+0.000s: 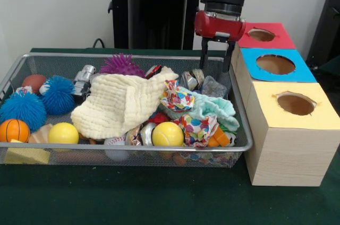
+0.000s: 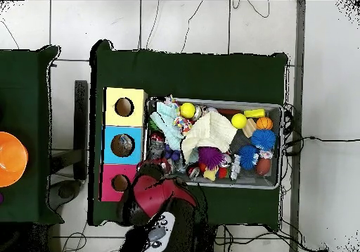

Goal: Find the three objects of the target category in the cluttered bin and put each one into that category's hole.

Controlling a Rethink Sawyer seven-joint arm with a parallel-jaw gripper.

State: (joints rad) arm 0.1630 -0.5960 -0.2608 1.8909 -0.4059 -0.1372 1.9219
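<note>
A crushed clear bottle (image 1: 214,86) lies in the wire bin (image 1: 241,129) at its far corner beside the boxes. The gripper (image 1: 217,60) hangs just above it, fingers spread and empty. It looks light, springy and slick; pinching across its flattened middle seems safest.

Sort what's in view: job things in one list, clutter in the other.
Job:
- wire bin
- crinkly clear piece, probably a crushed bottle
- red box, blue box, yellow box, each with a hole
- tool, open

Lying about:
- cream cloth
- patterned cloth
- yellow ball
- purple spiky ball
- orange ball
</note>
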